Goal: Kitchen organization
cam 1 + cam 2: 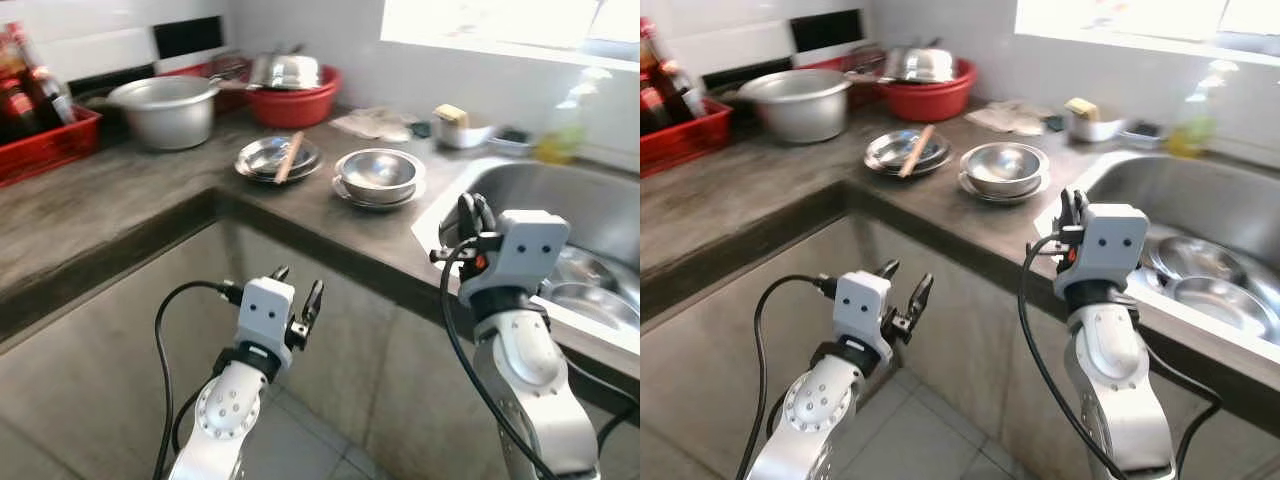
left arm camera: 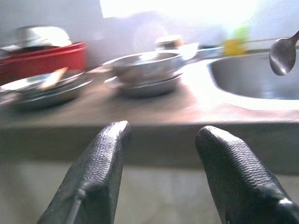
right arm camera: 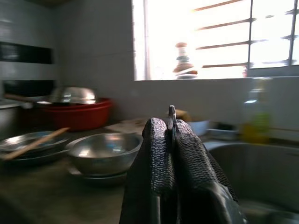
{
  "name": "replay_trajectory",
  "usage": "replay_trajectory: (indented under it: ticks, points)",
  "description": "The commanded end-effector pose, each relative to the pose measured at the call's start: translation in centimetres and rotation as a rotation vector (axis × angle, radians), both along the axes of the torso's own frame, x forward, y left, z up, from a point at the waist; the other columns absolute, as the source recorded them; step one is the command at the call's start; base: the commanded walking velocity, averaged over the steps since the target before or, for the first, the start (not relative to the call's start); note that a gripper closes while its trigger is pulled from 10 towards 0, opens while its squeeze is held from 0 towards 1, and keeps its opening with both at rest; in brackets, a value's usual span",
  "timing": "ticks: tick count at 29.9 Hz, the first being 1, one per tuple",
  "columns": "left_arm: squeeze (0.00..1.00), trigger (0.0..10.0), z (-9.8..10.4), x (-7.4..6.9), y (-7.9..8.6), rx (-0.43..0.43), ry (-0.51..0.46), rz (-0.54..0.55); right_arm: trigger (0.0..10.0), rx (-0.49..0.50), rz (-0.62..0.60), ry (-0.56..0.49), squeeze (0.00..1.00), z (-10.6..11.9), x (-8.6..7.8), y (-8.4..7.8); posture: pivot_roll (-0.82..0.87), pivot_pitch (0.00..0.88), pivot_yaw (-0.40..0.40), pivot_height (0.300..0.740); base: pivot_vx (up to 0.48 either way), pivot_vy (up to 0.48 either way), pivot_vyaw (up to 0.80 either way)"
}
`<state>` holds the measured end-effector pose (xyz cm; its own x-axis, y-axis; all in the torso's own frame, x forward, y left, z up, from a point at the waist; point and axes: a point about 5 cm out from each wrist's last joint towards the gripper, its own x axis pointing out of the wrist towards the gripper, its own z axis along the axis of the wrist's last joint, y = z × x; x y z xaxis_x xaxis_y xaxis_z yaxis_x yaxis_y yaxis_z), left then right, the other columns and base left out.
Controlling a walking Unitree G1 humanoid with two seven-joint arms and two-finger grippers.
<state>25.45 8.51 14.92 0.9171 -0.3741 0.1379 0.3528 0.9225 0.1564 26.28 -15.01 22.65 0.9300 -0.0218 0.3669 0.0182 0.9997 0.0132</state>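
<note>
Bowls (image 1: 378, 175) on counter (image 1: 120, 200) beside sink (image 1: 590, 215)

A yellow-green plastic spray bottle (image 1: 563, 130) stands at the grey stone worktop's (image 1: 120, 200) back edge beneath the bright window (image 1: 500, 25). Dark sauce bottles (image 1: 30, 90) fill a red plastic crate (image 1: 50, 148) at its far left edge.

Bare counter (image 1: 120, 190) left, steel bowls (image 1: 378, 176) and plates (image 1: 275, 158) crowding sink (image 1: 600, 215) side
</note>
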Motion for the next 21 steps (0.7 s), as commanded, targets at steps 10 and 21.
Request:
replay_trajectory:
  ticks: [10,21]
  points:
    - [0.0,10.0,0.0,0.2,0.1,-0.027,0.003,0.018,10.0,-0.043,0.021,0.02,0.0,0.1,0.5,0.3,0.01,0.0,-0.014,0.74,0.197,-0.174,-0.58]
    - [0.0,10.0,-0.5,-0.1,0.0,-0.025,0.028,0.024,10.0,-0.114,0.084,0.086,0.0,0.2,3.6,0.6,0.02,0.0,-0.028,0.74,0.0,0.0,0.0]
